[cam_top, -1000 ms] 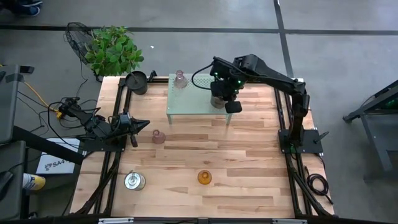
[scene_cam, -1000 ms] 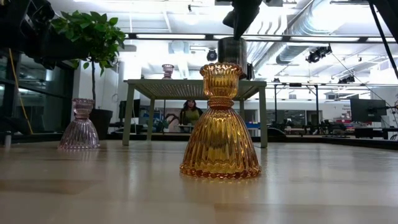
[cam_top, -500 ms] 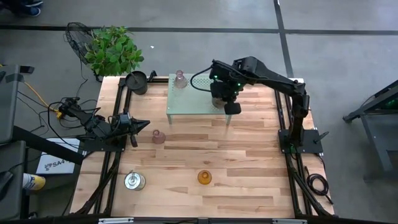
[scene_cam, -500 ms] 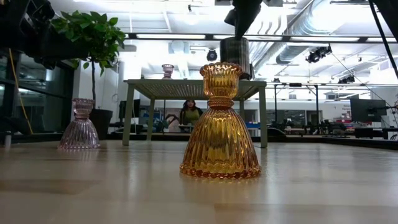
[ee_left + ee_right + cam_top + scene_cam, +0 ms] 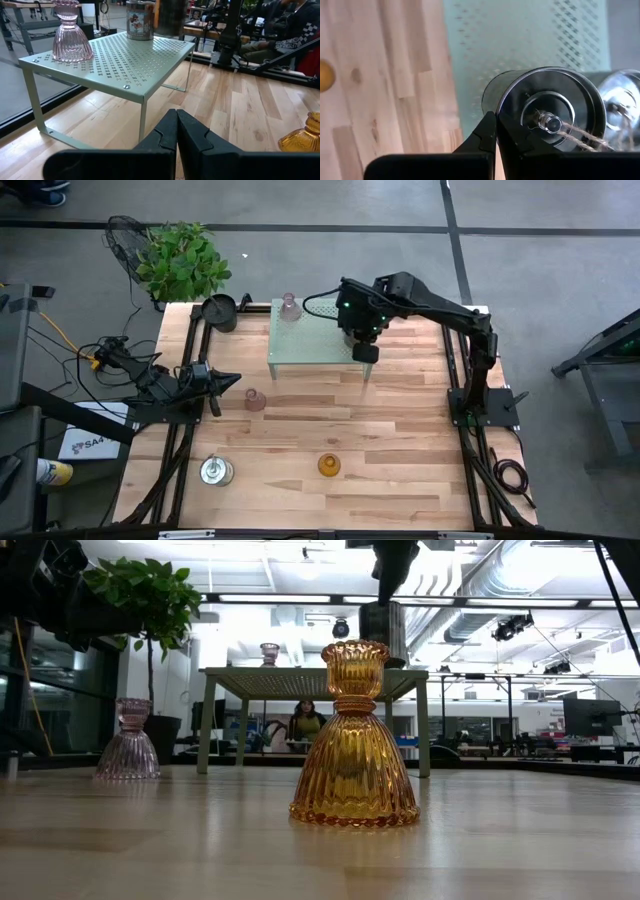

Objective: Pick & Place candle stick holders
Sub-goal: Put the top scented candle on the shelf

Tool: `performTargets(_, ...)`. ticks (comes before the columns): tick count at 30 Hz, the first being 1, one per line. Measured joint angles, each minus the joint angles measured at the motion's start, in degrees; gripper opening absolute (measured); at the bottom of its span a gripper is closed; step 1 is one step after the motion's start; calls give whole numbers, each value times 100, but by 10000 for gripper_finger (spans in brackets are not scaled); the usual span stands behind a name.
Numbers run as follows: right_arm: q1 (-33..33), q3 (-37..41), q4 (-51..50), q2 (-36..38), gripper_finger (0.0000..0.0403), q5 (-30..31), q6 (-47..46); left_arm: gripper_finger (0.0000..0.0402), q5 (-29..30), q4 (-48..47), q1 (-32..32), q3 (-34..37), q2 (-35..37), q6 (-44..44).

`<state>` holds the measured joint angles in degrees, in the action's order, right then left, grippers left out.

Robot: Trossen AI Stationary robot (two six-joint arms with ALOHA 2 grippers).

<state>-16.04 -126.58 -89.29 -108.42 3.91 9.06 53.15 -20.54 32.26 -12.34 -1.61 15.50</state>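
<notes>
My right gripper [image 5: 362, 342] is over the green perforated shelf [image 5: 310, 345] and shut on a silvery-grey round holder [image 5: 550, 112]; in the low view the holder [image 5: 381, 620] shows below the gripper. A second silvery holder [image 5: 626, 97] stands right beside it on the shelf. A pink glass holder [image 5: 289, 307] stands on the shelf's far left corner. On the table stand another pink holder [image 5: 255, 400], a silvery holder [image 5: 215, 470] and the amber holder [image 5: 328, 465]. My left gripper [image 5: 228, 380] is shut and empty at the table's left side. My right gripper holds the silvery holder by its upper rim [image 5: 499, 107], the fingers [image 5: 487, 137] coming from above and pointing down. The holder is upright below the fingers. Whether its base rests on the shelf is hidden behind the amber holder in the low view.
A black round pot [image 5: 220, 311] and a green plant [image 5: 182, 260] are at the far left corner. A length of twine [image 5: 582, 134] runs from the held holder's middle. The wooden table [image 5: 400, 440] has free room in front of the shelf.
My right gripper has turned a little over the shelf, taking the silvery holder with it, still upright. My left arm has kept still.
</notes>
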Motion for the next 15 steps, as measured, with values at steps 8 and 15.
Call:
performTargets(8, -4, 116, 75, 11, 0, 192, -582, 1, 0, 26, 1, 0, 0, -1)
performTargets(15, -4, 745, 464, 137, 0, 184, -521, 1, 2, 28, 1, 0, 0, -1)
